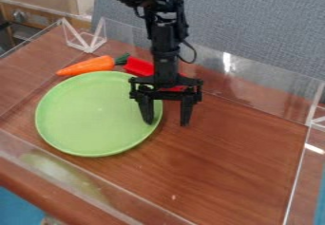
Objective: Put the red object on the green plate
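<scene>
Task's barely started: black two-finger gripper (166, 106) hangs spread wide, empty. Bright red plastic bar (140, 67) sits just behind it, off the round light-green plastic plate (76, 115) at its left.

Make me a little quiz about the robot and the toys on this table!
1. True or false: the red object already lies on the green plate.
2. Are the jaws of the gripper open or shut?
3. Which toy lies beside the plate's far rim: A) orange carrot, B) blue cup, C) yellow ball?

Key:
1. False; it lies on the table behind the plate, partly hidden by the arm.
2. Open, with nothing gripped between them.
3. A.
</scene>
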Motion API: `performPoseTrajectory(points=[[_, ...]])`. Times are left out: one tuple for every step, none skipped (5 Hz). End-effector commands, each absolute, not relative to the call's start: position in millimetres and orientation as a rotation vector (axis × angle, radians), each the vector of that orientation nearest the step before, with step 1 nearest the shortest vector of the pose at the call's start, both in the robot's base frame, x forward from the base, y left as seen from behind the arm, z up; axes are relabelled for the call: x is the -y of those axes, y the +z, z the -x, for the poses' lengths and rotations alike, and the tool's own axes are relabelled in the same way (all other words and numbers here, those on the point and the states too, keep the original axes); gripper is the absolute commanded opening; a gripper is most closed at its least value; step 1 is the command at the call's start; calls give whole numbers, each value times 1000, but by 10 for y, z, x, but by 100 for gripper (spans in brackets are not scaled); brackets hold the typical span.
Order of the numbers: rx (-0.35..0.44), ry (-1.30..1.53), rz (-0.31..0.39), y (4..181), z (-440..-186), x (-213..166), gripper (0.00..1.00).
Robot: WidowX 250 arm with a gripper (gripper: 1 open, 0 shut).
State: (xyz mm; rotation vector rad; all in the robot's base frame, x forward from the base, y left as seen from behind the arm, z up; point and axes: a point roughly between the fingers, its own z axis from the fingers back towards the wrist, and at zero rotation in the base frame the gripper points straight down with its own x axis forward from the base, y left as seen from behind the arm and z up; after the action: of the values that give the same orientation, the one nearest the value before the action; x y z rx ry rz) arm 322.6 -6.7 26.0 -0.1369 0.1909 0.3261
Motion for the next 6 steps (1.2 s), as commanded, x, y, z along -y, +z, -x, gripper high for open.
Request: performPoseTrajectory(points=[[-160, 331, 145, 328, -3283, 196, 0], [-146, 328, 158, 500, -3207, 98, 0], [-126, 399, 175, 670, -3100, 25, 0], [-107, 491, 189, 815, -3002, -127, 0], [-95, 510, 199, 966, -2957, -441, 0], [-118, 478, 192, 900, -2947, -568, 0]])
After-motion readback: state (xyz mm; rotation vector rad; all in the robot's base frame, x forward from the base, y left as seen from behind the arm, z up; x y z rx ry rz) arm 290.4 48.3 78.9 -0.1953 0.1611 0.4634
